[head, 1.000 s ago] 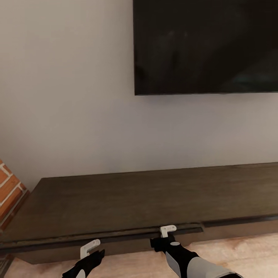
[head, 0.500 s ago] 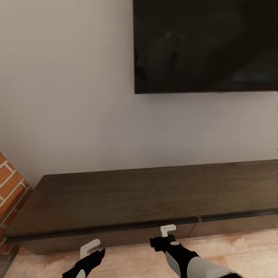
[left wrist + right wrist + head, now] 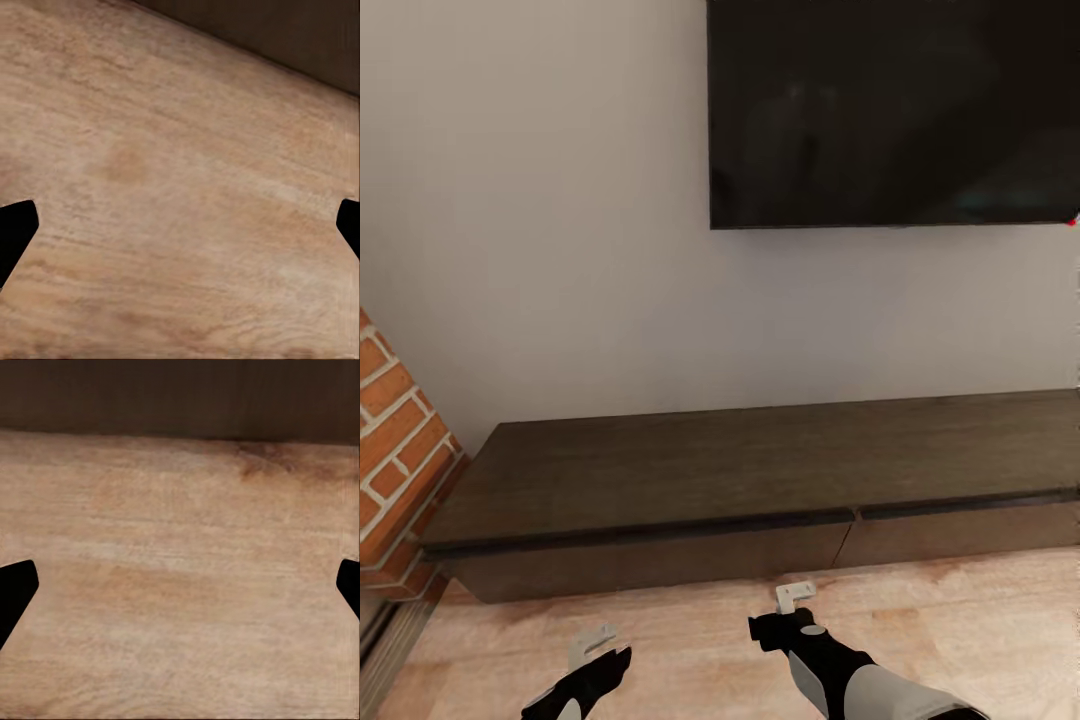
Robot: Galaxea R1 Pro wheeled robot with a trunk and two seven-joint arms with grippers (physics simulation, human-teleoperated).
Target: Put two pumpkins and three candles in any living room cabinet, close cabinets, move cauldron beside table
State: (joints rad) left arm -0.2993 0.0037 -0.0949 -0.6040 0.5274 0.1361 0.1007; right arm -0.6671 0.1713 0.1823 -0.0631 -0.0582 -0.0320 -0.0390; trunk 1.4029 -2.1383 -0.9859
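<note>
Two sets of jaws spread wide and empty. Head view: left gripper (image 3: 592,645) and right gripper (image 3: 792,597) low in frame, the cabinet (image 3: 760,480) across the middle, dark brown, drawer fronts flush and handleless. Left wrist view: wood floor (image 3: 172,195) between black fingertips (image 3: 15,229). Right wrist view: cabinet front along the top edge. Best approach: square up, check every drawer seam before leaving
</note>
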